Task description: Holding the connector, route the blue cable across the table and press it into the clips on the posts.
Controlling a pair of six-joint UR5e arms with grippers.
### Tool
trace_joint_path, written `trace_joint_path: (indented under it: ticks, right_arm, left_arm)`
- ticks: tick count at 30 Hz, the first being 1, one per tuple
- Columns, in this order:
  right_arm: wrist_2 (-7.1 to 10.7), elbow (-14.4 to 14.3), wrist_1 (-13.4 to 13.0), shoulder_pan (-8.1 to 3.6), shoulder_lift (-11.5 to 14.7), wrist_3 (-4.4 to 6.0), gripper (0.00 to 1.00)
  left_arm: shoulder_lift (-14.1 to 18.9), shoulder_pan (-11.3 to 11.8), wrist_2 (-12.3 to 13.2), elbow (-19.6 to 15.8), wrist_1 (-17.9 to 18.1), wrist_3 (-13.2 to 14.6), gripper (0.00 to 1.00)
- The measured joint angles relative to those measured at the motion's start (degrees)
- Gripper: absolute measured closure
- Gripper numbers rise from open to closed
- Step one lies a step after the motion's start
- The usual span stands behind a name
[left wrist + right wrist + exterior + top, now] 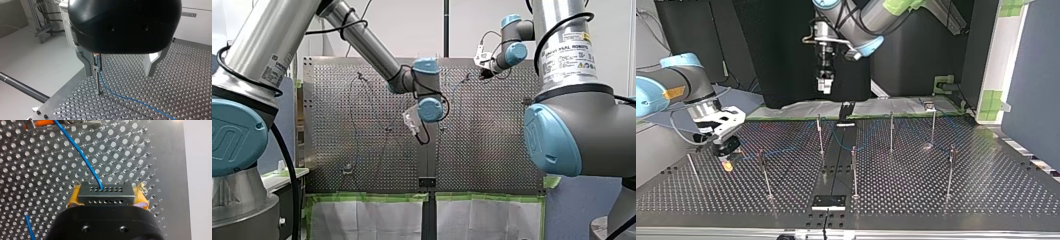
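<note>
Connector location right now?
The connector is clamped between my right gripper's yellow pads, with the blue cable running out of it. It is low over the table at the top view's left, near a post.

The blue cable (140,102) runs off the left wrist view; my right claw (107,193) partly hides the connector (105,198).
</note>
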State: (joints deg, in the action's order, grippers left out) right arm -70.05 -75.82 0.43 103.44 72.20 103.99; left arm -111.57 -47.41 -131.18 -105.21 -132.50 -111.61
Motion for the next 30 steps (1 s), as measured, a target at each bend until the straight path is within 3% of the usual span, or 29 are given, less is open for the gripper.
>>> trace_joint_path:
  ticks: [30]
  right_arm:
    - [-0.09,0.0,0.1,0.04,-0.1,-0.09,1.00]
  left_arm:
    - [0.0,0.0,0.1,-14.7,14.7,0.1,0.00]
